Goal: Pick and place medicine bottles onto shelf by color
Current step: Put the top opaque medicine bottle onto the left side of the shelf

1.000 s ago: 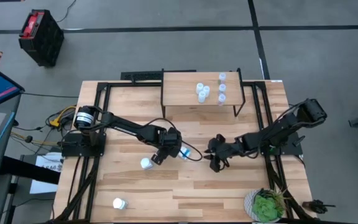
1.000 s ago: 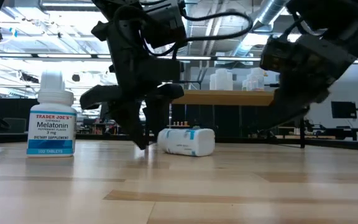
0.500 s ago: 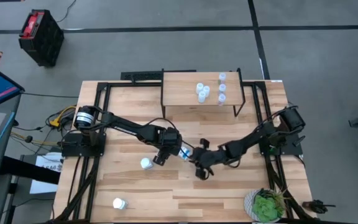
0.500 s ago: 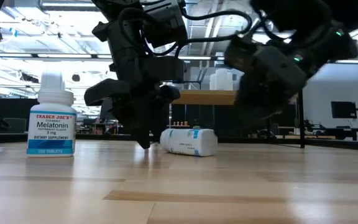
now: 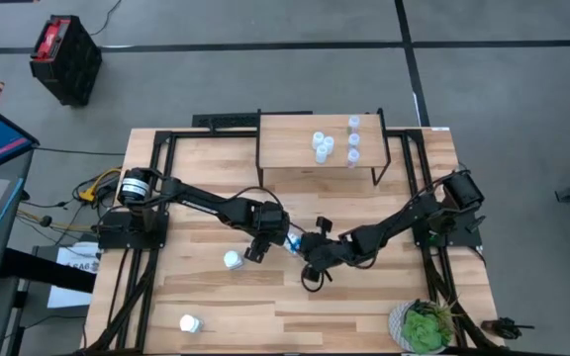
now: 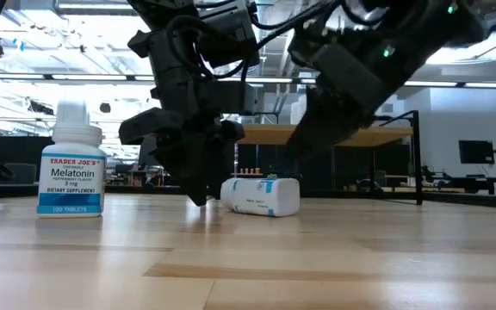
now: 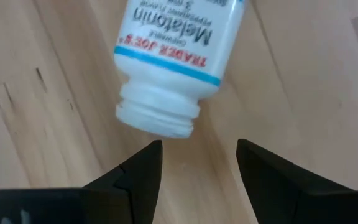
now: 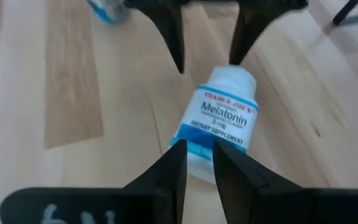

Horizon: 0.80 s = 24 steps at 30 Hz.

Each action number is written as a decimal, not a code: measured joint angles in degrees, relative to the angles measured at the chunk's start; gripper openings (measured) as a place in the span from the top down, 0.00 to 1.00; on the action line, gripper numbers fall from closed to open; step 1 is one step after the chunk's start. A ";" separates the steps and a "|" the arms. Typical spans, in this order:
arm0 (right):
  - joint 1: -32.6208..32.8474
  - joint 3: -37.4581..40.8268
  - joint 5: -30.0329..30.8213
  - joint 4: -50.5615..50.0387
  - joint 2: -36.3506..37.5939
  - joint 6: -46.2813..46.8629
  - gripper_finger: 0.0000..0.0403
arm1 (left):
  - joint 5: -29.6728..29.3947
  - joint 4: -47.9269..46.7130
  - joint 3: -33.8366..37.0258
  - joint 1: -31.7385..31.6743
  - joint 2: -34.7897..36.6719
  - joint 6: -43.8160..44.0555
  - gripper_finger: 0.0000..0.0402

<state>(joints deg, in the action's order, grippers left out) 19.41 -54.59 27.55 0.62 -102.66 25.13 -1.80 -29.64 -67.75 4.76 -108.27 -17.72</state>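
A white plastic melatonin bottle (image 6: 261, 195) lies toppled on its side near the middle of the tabletop (image 5: 364, 307), its smooth round body wrapped in a white label with a blue band and red lettering, its ribbed neck toward the left gripper (image 5: 256, 249). That gripper's two dark wedge-shaped fingers (image 7: 135, 169) stand spread apart just short of the neck, touching nothing. From the other side the right gripper (image 5: 312, 276) points at the bottle's base; its slim black fingers (image 8: 173, 163) are drawn close with only a narrow gap, their tips at the label's edge, and I cannot tell whether they touch it.

A second melatonin bottle (image 6: 71, 171) stands upright toward the tabletop's left front, cap on, label facing the low camera, and a third white bottle (image 5: 189, 322) sits near the front left corner. The shelf (image 5: 295, 156), a small pale-wood plank on thin black legs, stands at the back edge; on it a cluster of three white bottles (image 5: 321, 145) sits near a line of three smaller pale translucent ones (image 5: 353, 139). The tabletop is striped light butcher-block wood. A round leafy green potted plant (image 5: 424, 326) fills the front right corner.
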 joint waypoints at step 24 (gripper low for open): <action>-0.64 0.02 -3.24 -0.23 -1.55 2.34 0.75 | -1.87 -7.95 -8.94 0.04 0.36 -1.05 0.52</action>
<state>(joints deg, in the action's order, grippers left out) 18.76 -54.57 24.32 0.40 -104.20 27.47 -3.68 -37.59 -76.68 4.80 -107.91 -18.78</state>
